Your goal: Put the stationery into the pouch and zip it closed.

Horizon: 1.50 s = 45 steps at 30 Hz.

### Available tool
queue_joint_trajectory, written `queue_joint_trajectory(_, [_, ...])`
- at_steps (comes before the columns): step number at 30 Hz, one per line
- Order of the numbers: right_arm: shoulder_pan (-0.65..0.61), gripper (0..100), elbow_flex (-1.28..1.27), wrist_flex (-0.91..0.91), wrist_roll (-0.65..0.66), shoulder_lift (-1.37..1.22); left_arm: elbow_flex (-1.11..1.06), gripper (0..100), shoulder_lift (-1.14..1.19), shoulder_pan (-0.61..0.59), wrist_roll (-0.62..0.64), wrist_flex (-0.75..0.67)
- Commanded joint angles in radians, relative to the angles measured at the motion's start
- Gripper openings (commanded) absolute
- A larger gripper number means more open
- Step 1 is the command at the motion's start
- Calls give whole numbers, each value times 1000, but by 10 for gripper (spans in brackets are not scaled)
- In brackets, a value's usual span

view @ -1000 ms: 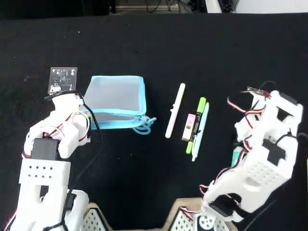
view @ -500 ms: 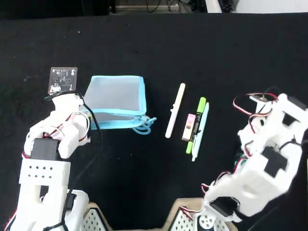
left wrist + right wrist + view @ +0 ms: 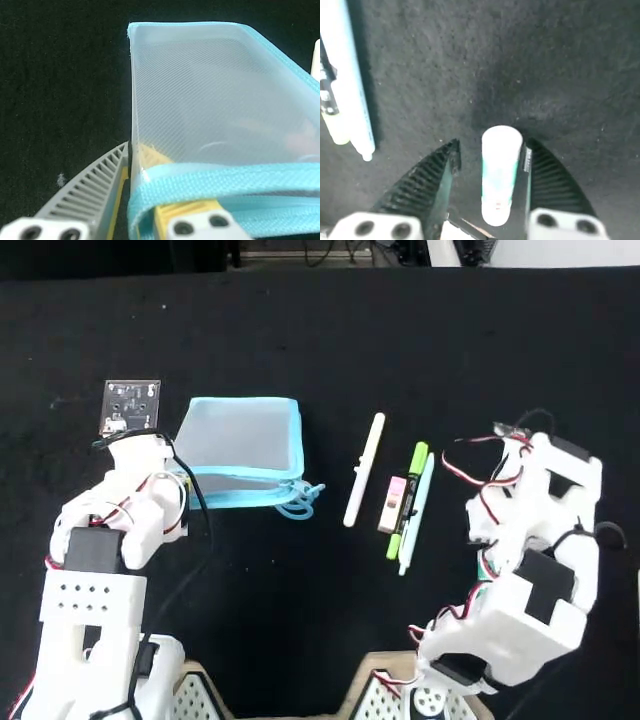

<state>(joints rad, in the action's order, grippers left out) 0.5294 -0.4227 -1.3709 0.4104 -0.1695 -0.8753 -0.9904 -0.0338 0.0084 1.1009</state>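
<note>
Well, hardly anything was done yet, as far as I could judge. The pouch (image 3: 245,445) was held up over the black table (image 3: 330,340), and through its mesh I made out nothing inside. The left gripper (image 3: 134,150) was clenched on the pouch's near corner, the teal edge pinched between its grey and yellow fingers. The yellow one seemed to sit behind the mesh, so I took the mouth to be unzipped.

Beside the pouch, toward the right arm, lay the white pen (image 3: 364,483), then the small pink piece (image 3: 394,504), the green highlighter (image 3: 408,502) and the pale blue pen (image 3: 416,512), those three close together.

The right gripper (image 3: 490,145) stood released around a white tube (image 3: 500,175) with a green band. One jaw was touching the tube, the other just apart from it, and the tube lay well apart from the pouch.

So every piece was left to carry over, and the zipping after that.
</note>
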Motion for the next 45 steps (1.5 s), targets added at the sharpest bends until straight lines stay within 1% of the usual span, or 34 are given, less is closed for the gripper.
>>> queue_joint_trajectory(1, [8,216,74,-41,-9,33,21,33,8,-12,8,3])
queue_joint_trajectory(7, [26,216,99,-43,78,24,22,33,8,-10,6,3])
queue_joint_trajectory(11, [104,216,97,-37,153,24,21,33,8,-10,6,3])
queue_joint_trajectory(13, [121,215,96,-17,166,24,21,33,8,-10,6,3])
queue_joint_trajectory(15, [120,215,68,-5,166,22,21,33,8,-10,6,2])
queue_joint_trajectory(20, [29,215,-30,51,158,24,19,33,8,-10,6,2])
queue_joint_trajectory(23, [-18,215,-41,61,87,24,18,33,8,-10,6,2])
queue_joint_trajectory(26, [-31,214,-42,61,49,24,18,33,8,-10,6,3])
queue_joint_trajectory(28, [-25,189,-42,60,48,24,18,33,8,-16,6,3])
queue_joint_trajectory(32, [-23,67,-44,17,51,24,18,33,8,-18,6,3])
queue_joint_trajectory(34, [-25,32,-42,0,51,25,18,33,8,-18,6,5])
queue_joint_trajectory(39, [-32,24,8,12,54,33,18,32,8,-18,6,5])
queue_joint_trajectory(43, [12,11,97,141,112,24,18,32,8,-18,6,5])
queue_joint_trajectory(45, [32,11,130,166,141,25,18,32,8,-18,6,5])
